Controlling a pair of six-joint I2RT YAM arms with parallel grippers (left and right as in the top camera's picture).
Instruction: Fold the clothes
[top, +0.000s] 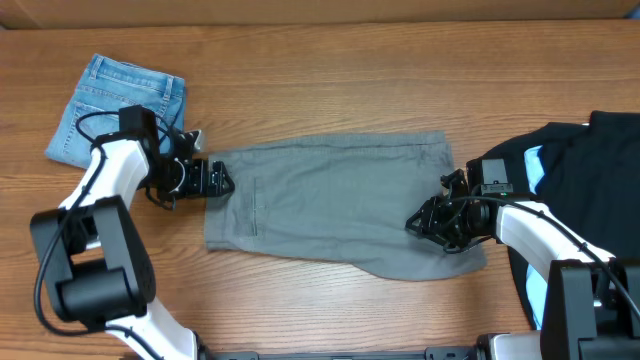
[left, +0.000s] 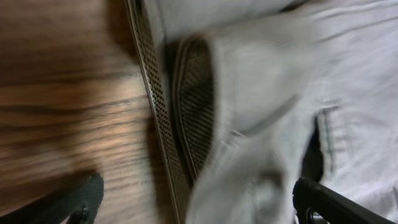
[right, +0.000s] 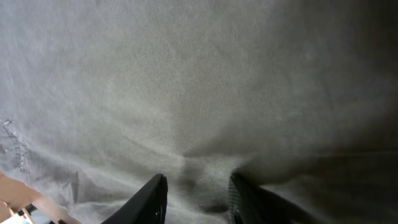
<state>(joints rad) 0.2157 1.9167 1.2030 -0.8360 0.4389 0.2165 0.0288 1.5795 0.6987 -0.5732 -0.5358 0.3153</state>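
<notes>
Grey shorts (top: 340, 200) lie spread flat across the middle of the table. My left gripper (top: 215, 178) is at their left edge. In the left wrist view its fingers (left: 196, 208) are wide open, with the waistband (left: 193, 106) and a bunched fold of grey cloth between them; that view is blurred. My right gripper (top: 432, 222) is at the right part of the shorts. In the right wrist view its fingers (right: 196, 196) are part open over the grey cloth (right: 199, 93). Folded light-blue denim shorts (top: 115, 105) lie at the far left. Black garments (top: 590, 180) lie at the right.
The wooden table (top: 320, 80) shows bare wood behind and in front of the grey shorts. A light-blue patch (top: 536, 165) shows beside the black garments near my right arm. The denim shorts sit just behind my left arm.
</notes>
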